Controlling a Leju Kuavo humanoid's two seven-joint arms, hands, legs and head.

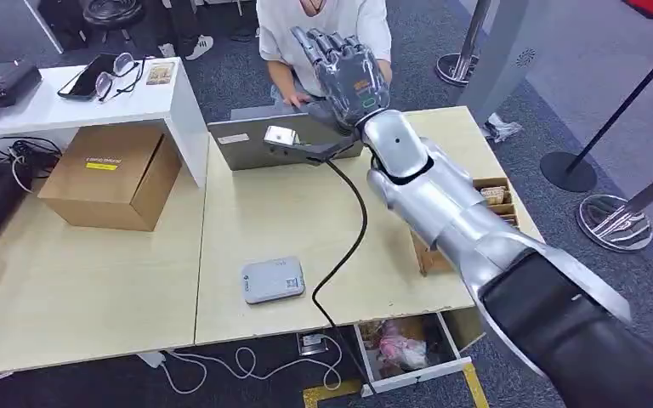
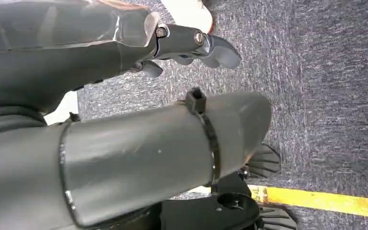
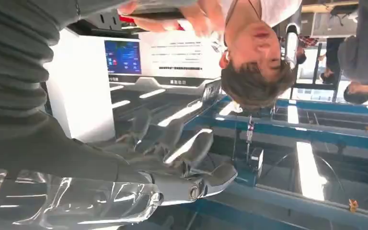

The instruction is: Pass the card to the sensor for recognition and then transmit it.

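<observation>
My right hand (image 1: 346, 64) was up, fingers (image 3: 191, 148) apart, empty; cards are thin, stiff, slick, so I'd pinch the edges. Left hand (image 2: 191, 45) hung loose.

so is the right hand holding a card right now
No, the right hand is raised toward the person with its fingers spread and no card in it.

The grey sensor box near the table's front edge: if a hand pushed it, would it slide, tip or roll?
The sensor box looks flat and low, so it would probably slide, not tip or roll. It looks like smooth hard plastic on a smooth table, so likely stiff and easily nudged. It seems small, so probably light.
</observation>
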